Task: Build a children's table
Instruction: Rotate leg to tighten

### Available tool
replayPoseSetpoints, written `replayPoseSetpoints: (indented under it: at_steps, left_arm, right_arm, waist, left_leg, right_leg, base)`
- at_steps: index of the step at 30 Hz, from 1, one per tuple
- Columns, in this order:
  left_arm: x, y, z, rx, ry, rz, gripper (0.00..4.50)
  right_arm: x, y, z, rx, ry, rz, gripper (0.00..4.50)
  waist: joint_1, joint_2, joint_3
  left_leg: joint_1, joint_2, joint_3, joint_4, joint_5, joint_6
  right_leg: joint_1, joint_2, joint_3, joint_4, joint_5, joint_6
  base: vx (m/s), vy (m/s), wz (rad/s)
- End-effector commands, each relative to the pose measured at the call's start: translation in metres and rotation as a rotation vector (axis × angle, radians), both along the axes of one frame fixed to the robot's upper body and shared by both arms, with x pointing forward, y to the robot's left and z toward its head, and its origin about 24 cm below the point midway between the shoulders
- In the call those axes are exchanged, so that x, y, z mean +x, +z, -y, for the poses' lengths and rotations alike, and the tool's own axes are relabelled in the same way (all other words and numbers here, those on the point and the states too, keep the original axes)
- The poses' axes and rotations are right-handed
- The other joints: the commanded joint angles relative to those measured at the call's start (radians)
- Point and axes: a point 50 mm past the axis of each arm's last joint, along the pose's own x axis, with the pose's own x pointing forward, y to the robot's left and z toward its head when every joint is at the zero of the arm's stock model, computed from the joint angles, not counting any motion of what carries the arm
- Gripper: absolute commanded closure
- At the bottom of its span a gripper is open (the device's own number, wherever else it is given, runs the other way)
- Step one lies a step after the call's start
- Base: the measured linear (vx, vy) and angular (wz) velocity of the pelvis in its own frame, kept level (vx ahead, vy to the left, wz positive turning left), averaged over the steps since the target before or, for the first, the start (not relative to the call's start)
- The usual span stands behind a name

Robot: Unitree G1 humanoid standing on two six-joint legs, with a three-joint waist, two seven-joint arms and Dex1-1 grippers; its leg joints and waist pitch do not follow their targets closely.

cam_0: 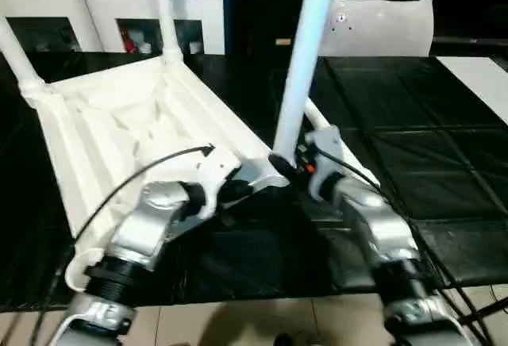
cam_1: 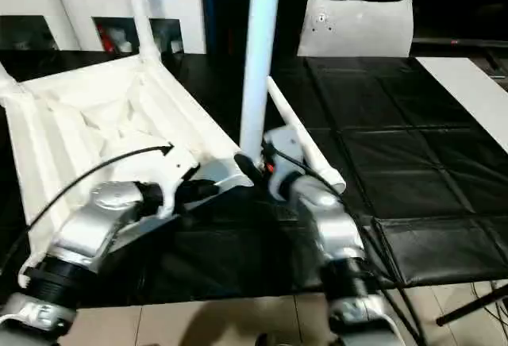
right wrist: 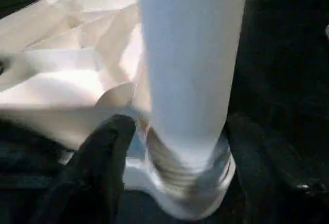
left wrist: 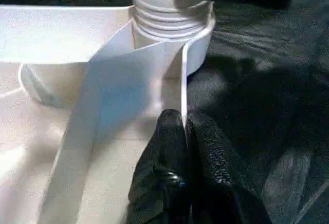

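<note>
— Left pincer (left wrist: 185,126), what's it doing?

— Pressed together on the thin side wall of the table (cam_0: 119,124), right by the near corner socket (left wrist: 198,49). The wall's edge runs in between the two black fingers.

— And the table itself?

— Upside down on the black mat (cam_0: 429,171), ribs facing up. Two far legs (cam_0: 163,9) stand upright in the far corners.

— What about that tall one in front?

— That near leg (cam_0: 305,52) stands almost upright in the socket beside the left pincer, its ribbed end down at the socket's mouth. I can't tell how deep it sits.

— Is the right pincer (right wrist: 177,131) gripping it?

— Looks spread to me. Its fingers (right wrist: 103,167) sit one on each side of the leg's base, low down by the socket, with a gap on at least one side.

— Where is the fourth leg (cam_1: 305,144)?

— Lying flat on the mat along the table's right edge, just behind the right arm.

— Anything else around?

— A white pillow-like block (cam_0: 381,24) farther back, a white strip (cam_0: 484,76) at the far right, and a white cabinet (cam_0: 103,13) behind the table.
</note>
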Motion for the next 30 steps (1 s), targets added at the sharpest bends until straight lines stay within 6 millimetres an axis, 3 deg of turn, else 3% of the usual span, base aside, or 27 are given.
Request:
replayPoseSetpoints:
  at_steps: [1, 7, 11, 12, 21, 22, 30]
  left_arm:
    - [0.002, 0.011, -0.005, -0.011, -0.068, 0.057, 4.50]
    - [-0.003, 0.009, -0.014, 0.021, -0.210, 0.035, 4.50]
    - [-0.010, 0.007, -0.021, 0.037, -0.370, 0.000, 4.50]
    - [-0.010, 0.007, -0.022, 0.043, -0.384, -0.004, 4.50]
    - [-0.018, 0.003, -0.025, 0.094, -0.586, -0.068, 4.50]
    - [-0.018, 0.003, -0.024, 0.105, -0.619, -0.071, 4.50]
    - [-0.017, 0.004, -0.022, 0.114, -0.683, -0.078, 4.50]
  right_arm:
    - [-0.006, 0.000, 0.000, 0.003, 0.099, 0.011, 1.12]
    - [-0.007, 0.005, 0.020, -0.047, 0.175, 0.034, 0.50]
    - [-0.010, 0.012, 0.032, -0.071, 0.300, 0.044, 0.18]
    - [-0.010, 0.013, 0.033, -0.073, 0.311, 0.045, 0.07]
    - [-0.015, 0.021, 0.035, -0.102, 0.517, 0.065, 0.07]
    - [-0.016, 0.022, 0.035, -0.097, 0.565, 0.067, 0.33]
    - [-0.014, 0.021, 0.034, -0.097, 0.633, 0.041, 0.97]
  waist:
    - [0.008, -0.006, -0.072]
    - [0.018, -0.007, -0.074]
    - [0.030, -0.017, -0.074]
    - [0.035, -0.015, -0.073]
    - [0.055, -0.016, -0.076]
    - [0.059, -0.018, -0.076]
    - [0.063, -0.019, -0.078]
  left_leg:
    - [-0.026, 0.018, 0.007, -0.068, -0.170, 0.086]
    - [-0.023, 0.025, 0.013, -0.067, -0.123, 0.096]
    - [-0.022, 0.028, 0.014, -0.067, -0.122, 0.102]
    - [-0.020, 0.026, 0.015, -0.067, -0.124, 0.104]
    - [-0.015, 0.033, 0.015, -0.071, -0.144, 0.080]
    - [-0.013, 0.033, 0.016, -0.071, -0.143, 0.080]
    - [-0.017, 0.033, 0.015, -0.070, -0.129, 0.064]
  right_leg:
    - [0.069, -0.053, 0.054, -0.097, -0.437, -0.080]
    - [0.063, -0.053, 0.061, -0.081, -0.346, -0.135]
    - [0.064, -0.054, 0.064, -0.078, -0.342, -0.139]
    - [0.063, -0.054, 0.063, -0.080, -0.347, -0.138]
    - [0.063, -0.060, 0.066, -0.077, -0.353, -0.142]
    - [0.061, -0.058, 0.066, -0.076, -0.340, -0.148]
    - [0.067, -0.060, 0.067, -0.070, -0.326, -0.156]
  base:
    - [0.000, 0.000, 0.00]
    - [0.000, 0.000, 0.00]
    - [0.000, 0.000, 0.00]
    - [0.000, 0.000, 0.00]
    - [0.000, 0.000, 0.00]
    - [0.000, 0.000, 0.00]
    - [0.000, 0.000, 0.00]
